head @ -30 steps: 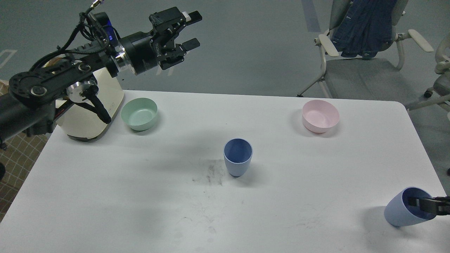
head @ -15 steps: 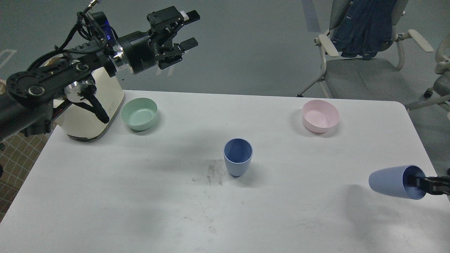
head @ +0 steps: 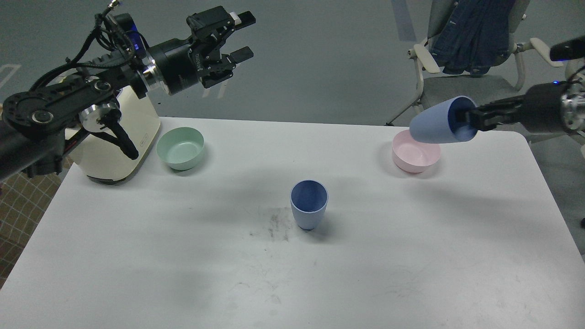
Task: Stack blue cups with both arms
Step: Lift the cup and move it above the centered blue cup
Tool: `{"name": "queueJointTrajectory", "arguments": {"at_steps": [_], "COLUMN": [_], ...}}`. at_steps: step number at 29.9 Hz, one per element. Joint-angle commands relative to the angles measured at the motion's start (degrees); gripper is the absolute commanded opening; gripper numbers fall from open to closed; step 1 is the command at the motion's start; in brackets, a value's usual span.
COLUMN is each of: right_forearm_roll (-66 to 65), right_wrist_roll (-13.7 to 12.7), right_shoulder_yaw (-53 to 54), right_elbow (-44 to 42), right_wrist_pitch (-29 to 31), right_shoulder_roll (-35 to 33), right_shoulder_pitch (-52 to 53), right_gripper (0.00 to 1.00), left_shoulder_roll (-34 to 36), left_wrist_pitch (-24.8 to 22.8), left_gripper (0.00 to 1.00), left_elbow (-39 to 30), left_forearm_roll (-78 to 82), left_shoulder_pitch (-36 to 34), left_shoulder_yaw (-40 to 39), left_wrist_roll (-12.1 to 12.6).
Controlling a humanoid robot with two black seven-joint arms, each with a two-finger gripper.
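Observation:
One blue cup (head: 309,204) stands upright near the middle of the white table (head: 183,265). My right gripper (head: 466,119) is shut on the rim of the second blue cup (head: 436,127), with one finger inside it. It holds that cup on its side in the air over the pink bowl (head: 415,153), base pointing left. My left gripper (head: 242,35) is open and empty, high above the table's far left edge, well away from both cups.
A mint-green bowl (head: 181,148) sits at the back left beside a cream appliance (head: 112,137) under my left arm. A chair (head: 470,68) with a blue jacket stands behind the table at the back right.
My right arm has lifted the held cup from the table's front right edge up and left, to above the pink bowl. The left gripper has drifted slightly left.

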Motion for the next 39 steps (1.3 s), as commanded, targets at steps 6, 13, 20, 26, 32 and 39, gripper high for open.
{"name": "queueJointTrajectory", "arguments": {"at_steps": [6,13,20,26,32,39], "right_forearm_roll": [8.1,9.1,9.1,9.1,10.5,11.0], "right_wrist_roll": [0.0,0.0,0.0,0.0,0.0,0.0], "right_shoulder_yaw": [-13.0,-16.1,-17.3,-18.0,-19.5,-20.5], "right_elbow": [0.7,1.9,1.9,1.5,0.1,-0.3], "right_wrist_pitch": [0.3,0.5,1.4,1.4,1.0,0.8], "right_shoulder_roll": [18.5,27.6,31.9,34.9,37.4,38.5], "right_shoulder_pitch": [12.3,16.3,17.0,16.9,16.7,16.4], "right_gripper": [0.00,0.00,0.00,0.00,0.00,0.00], "left_shoulder_roll": [0.0,0.0,0.0,0.0,0.0,0.0], "left_wrist_pitch": [0.0,0.0,0.0,0.0,0.0,0.0], "left_gripper": [0.85,0.85,0.85,0.85,0.85,0.85], "left_elbow": [0.1,0.2,0.2,0.1,0.1,0.1], "left_forearm_roll": [0.0,-0.1,0.0,-0.1,-0.2,-0.3], "left_shoulder_pitch": [-0.1,-0.2,-0.2,-0.3,-0.4,-0.4], "left_shoulder_yaw": [0.0,0.0,0.0,0.0,0.0,-0.1], "left_wrist_roll": [0.0,0.0,0.0,0.0,0.0,0.0]}}
